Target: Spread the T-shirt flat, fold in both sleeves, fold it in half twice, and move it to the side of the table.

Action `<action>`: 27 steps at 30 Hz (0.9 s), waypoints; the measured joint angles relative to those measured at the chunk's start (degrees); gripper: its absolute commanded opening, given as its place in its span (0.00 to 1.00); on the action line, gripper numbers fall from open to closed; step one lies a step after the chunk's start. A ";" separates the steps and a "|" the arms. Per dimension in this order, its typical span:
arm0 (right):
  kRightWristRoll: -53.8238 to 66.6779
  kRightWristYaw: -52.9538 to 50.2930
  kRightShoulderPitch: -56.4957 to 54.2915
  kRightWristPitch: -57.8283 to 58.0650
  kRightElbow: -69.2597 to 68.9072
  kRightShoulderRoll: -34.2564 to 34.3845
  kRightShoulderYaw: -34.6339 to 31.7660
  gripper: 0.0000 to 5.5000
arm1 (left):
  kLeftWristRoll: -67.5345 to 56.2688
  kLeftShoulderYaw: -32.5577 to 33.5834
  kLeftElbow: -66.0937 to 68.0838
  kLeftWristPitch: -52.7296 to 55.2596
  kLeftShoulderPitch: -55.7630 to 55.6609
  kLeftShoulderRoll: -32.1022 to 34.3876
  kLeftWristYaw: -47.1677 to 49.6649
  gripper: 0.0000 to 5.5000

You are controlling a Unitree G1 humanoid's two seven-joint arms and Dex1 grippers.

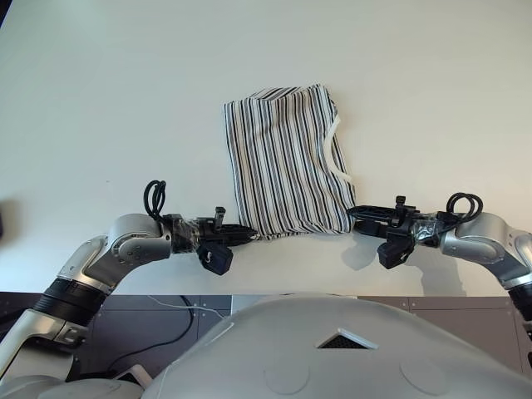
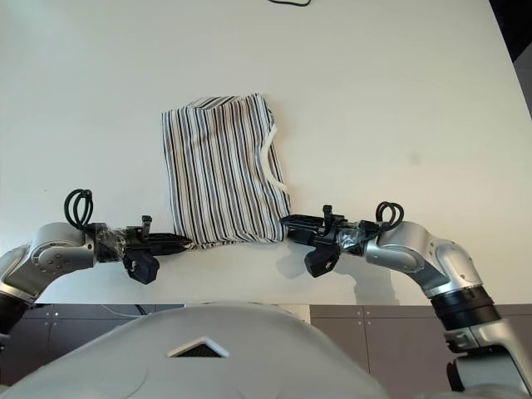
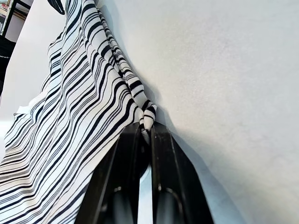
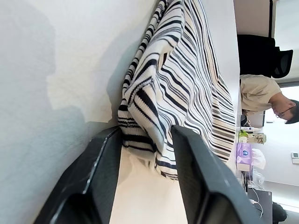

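T-shirt (image 1: 285,162), soft and limp (best held by its corners), lies folded on the worktop (image 1: 100,100), left claw (image 1: 248,233) pinching one near corner, right claw (image 1: 354,214) spread astride the other.

- Black cable (image 2: 289,2): one loop lying at the far edge of the table (image 2: 399,100), cut off by the frame.
- Dark object (image 1: 2,223): at the table's left margin, mostly out of frame; kind not discernible.
- Grey panels (image 1: 116,309): below the table's near edge.
- White wire (image 1: 179,304) and black lead (image 1: 176,337): loose, running across the grey panels.
- Black chair (image 4: 261,51): in the room beyond the table.
- Purple packet (image 4: 243,156) and green-capped bottle (image 4: 243,136): near each other on a farther surface.
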 measured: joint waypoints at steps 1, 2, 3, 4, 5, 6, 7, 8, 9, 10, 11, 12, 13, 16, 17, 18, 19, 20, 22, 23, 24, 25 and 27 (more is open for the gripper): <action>-0.20 -0.26 -0.36 -0.03 0.09 0.00 0.40 0.34 | 0.00 -0.04 0.04 -0.04 -0.08 0.00 -0.02 0.02; -0.24 -0.34 -0.76 -0.05 0.20 0.00 0.71 0.31 | 0.00 -0.07 0.13 -0.04 -0.21 0.00 -0.02 0.02; -0.24 -0.34 -1.06 -0.06 0.37 -0.01 0.96 0.27 | 0.02 -0.11 0.19 -0.02 -0.36 -0.01 -0.05 0.02; -0.24 -0.34 -1.34 -0.04 0.71 -0.02 1.33 0.24 | 0.02 -0.12 0.21 -0.02 -0.40 -0.01 -0.04 0.02; -0.23 -0.31 -1.64 0.09 0.91 -0.08 1.77 0.19 | 0.03 -0.13 0.27 -0.04 -0.48 -0.01 -0.04 0.02; -0.15 -0.15 -1.88 0.26 1.04 -0.09 2.02 0.16 | 0.04 -0.13 0.33 -0.07 -0.54 -0.01 -0.04 0.02; 0.01 0.12 -2.08 0.52 1.17 -0.09 2.37 0.13 | 0.04 -0.14 0.43 -0.18 -0.60 -0.01 -0.04 0.02; 0.16 0.41 -2.36 1.12 1.18 -0.09 2.86 0.10 | 0.07 -0.16 0.57 -0.34 -0.74 -0.01 -0.04 0.02; 0.41 0.91 -2.53 1.47 1.17 -0.08 3.07 0.07 | 0.12 -0.19 0.61 -0.39 -0.84 -0.01 -0.04 0.02; 1.70 2.33 -2.49 2.94 0.58 -0.08 3.46 0.04 | 0.23 -0.21 0.62 -0.45 -0.96 -0.01 -0.06 0.02; 3.22 4.10 -2.21 5.05 -0.44 -0.08 4.04 0.02 | 0.30 -0.23 0.63 -0.53 -1.13 -0.01 -0.19 0.02; 4.36 5.62 -1.74 6.80 -1.59 -0.08 4.27 0.02 | 0.28 -0.24 0.62 -0.60 -1.24 -0.01 -0.33 0.02; 5.75 7.29 -1.39 8.68 -2.71 -0.12 4.43 0.02 | 0.19 -0.24 0.60 -0.63 -1.45 -0.01 -0.58 0.02; 8.83 11.61 -1.24 12.89 -5.57 -1.03 4.59 0.02 | -0.75 -0.28 0.56 -0.57 -2.09 -0.01 -1.84 0.02; 10.14 12.74 -1.10 14.04 -6.53 -1.43 4.49 0.02 | -1.65 -0.36 0.49 -0.17 -2.45 -0.01 -2.55 0.02; 12.13 14.51 -0.47 16.02 -7.98 -2.04 4.10 0.02 | -3.68 -0.43 0.12 0.62 -3.06 -0.01 -3.68 0.02; 15.31 16.83 0.71 18.66 -9.92 -3.46 3.26 0.02 | -6.65 -0.47 -1.06 1.78 -3.67 0.00 -4.94 0.02; 18.78 19.08 1.78 21.33 -11.74 -5.51 2.05 0.02 | -10.03 -0.39 -2.58 3.05 -4.28 0.02 -6.28 0.02; 25.69 22.36 3.20 25.41 -16.08 -8.32 -0.92 0.02 | -15.54 -0.11 -6.22 6.51 -4.00 1.00 -8.80 0.02; 30.10 23.95 3.80 27.99 -19.08 -9.63 -2.79 0.02 | -19.28 0.33 -8.56 9.38 -2.86 2.45 -10.14 0.02; 33.90 25.40 4.30 30.33 -21.93 -11.08 -4.75 0.02 | -22.89 1.12 -11.17 12.16 -1.52 3.58 -10.97 0.02; 37.64 26.61 5.30 32.91 -24.44 -12.23 -6.47 0.02 | -26.28 1.94 -13.97 15.02 0.01 4.65 -11.55 0.02; 46.07 29.39 7.91 39.17 -30.24 -15.15 -10.89 0.02 | -34.32 4.19 -21.07 21.77 4.11 7.78 -12.73 0.02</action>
